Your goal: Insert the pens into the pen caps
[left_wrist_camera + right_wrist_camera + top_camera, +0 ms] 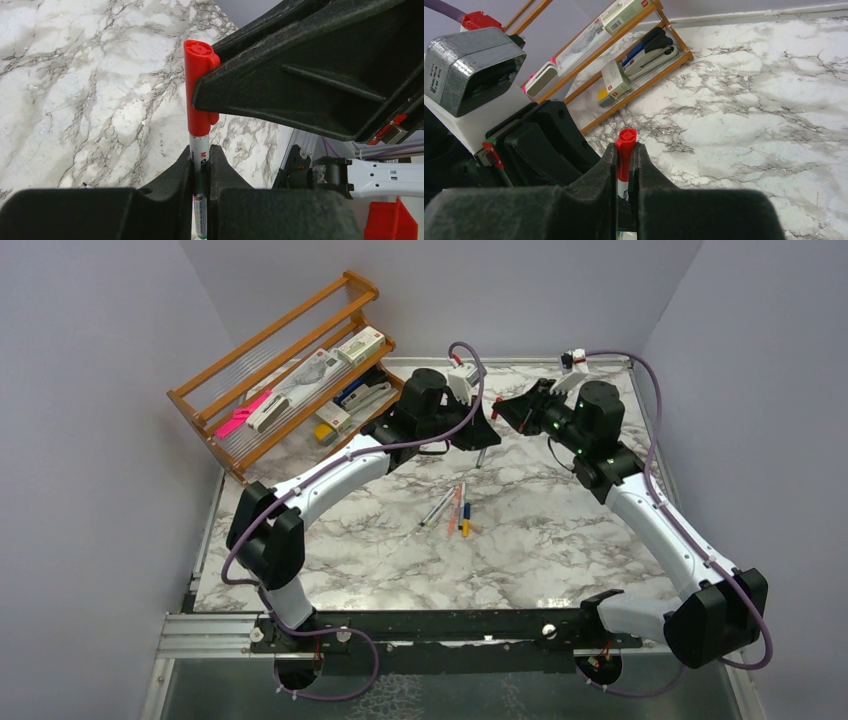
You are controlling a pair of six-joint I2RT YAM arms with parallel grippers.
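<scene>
**Inspection finding: one pen held between both end effectors, with its red cap on**

At the far left a wooden rack (262, 350) stood tilted against the wall corner. It carried a bright pink bar (238, 421), several small boxes (360, 344) and a blue-and-black stapler (651, 49). The marbled worktop (560, 530) lay in front of it.

Near the worktop's centre, a cluster of loose pens (453, 510) lay flat and close together. One was salmon-orange, one was dark blue and the others were pale-barrelled. Small yellow and dark pieces showed at their near ends, too small to identify.

Just right of that cluster and further back, the left end effector (200, 162) was closed narrowly on a grey-white pen (199, 167), gripping it along the barrel. In the left wrist view the pen stood upright, clear of the worktop.

A red cap (199, 85) sat over the upper end of this pen, in line with the barrel. The seating depth could not be confirmed.

The right end effector (625, 152) met the left one tip to tip above the rear of the worktop. Its jaws were pinched narrowly on the red cap, and the cap's top stood proud of the fingers (596, 172). A short length of white barrel showed below it.
</scene>
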